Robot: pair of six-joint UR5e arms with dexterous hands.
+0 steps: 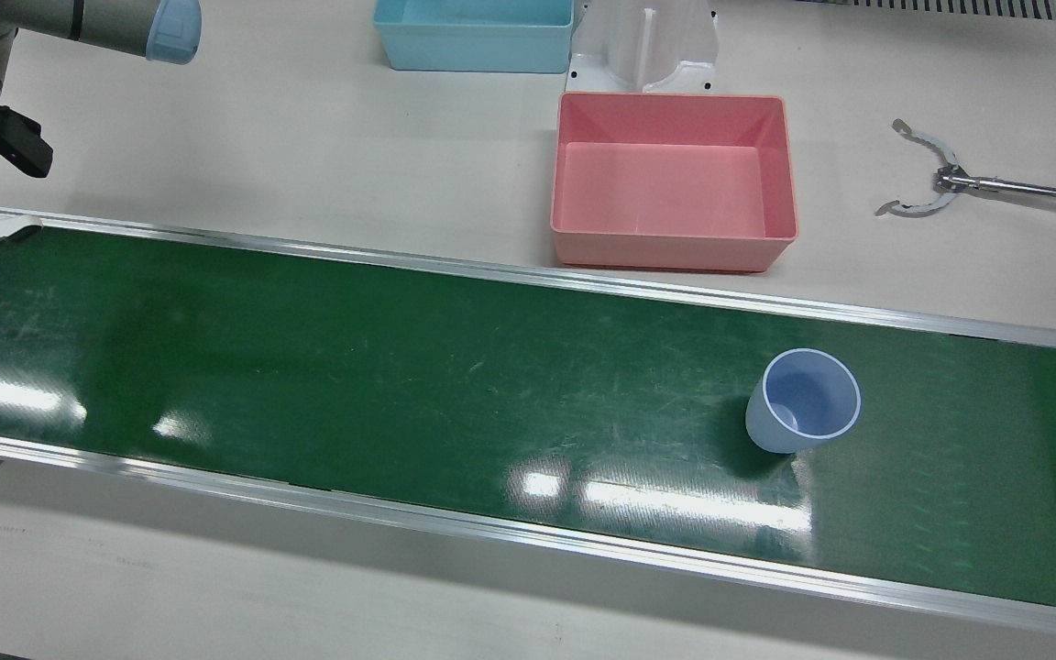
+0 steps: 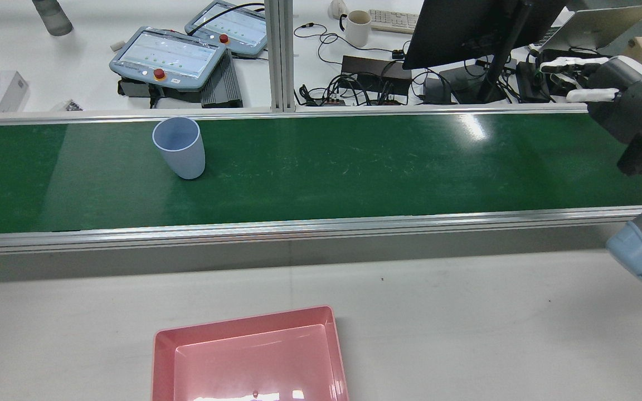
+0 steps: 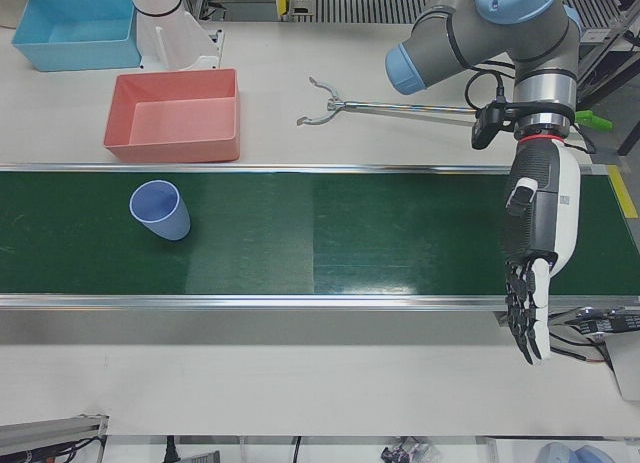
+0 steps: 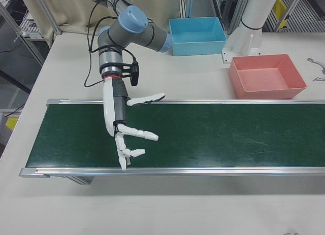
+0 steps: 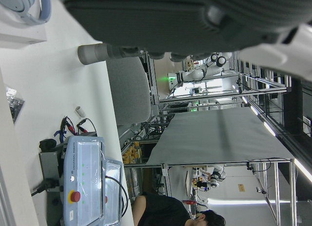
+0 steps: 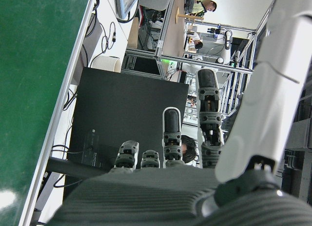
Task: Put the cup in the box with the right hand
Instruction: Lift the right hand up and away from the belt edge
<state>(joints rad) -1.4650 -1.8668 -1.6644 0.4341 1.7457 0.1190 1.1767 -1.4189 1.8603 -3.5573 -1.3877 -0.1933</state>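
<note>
Front view shows one pale blue cup [image 1: 804,401] standing upright on the green conveyor belt [image 1: 400,367], toward that view's right, with its open mouth up and nothing inside that can be made out. Two boxes sit on the white counter [image 1: 262,147] beyond the belt: one pink box [image 1: 673,181], open and bare, just past the belt's far rail and a little to the left of the cup, and one light blue box [image 1: 475,35] farther back at the top edge. One metal reaching tool [image 1: 950,179] with a two-pronged claw lies on the counter to the right of the pink box, apart from it. Two arms are at the station. The right hand [image 4: 124,131] hangs over the belt's other end, well apart from the cup, its white fingers [image 4: 144,99] spread wide and holding nothing. The left hand [image 3: 535,253] hangs at the opposite end of the belt, pointing out across the near rail, its dark fingers [image 3: 522,318] straight and slightly apart, also holding nothing. In the rear view the cup stands on the far half of the belt, left of centre, and the pink box lies at the bottom edge, nearly in line with it; two teach pendants [image 2: 168,55] and one white mug [image 2: 358,27] rest on the desk behind the belt.
</note>
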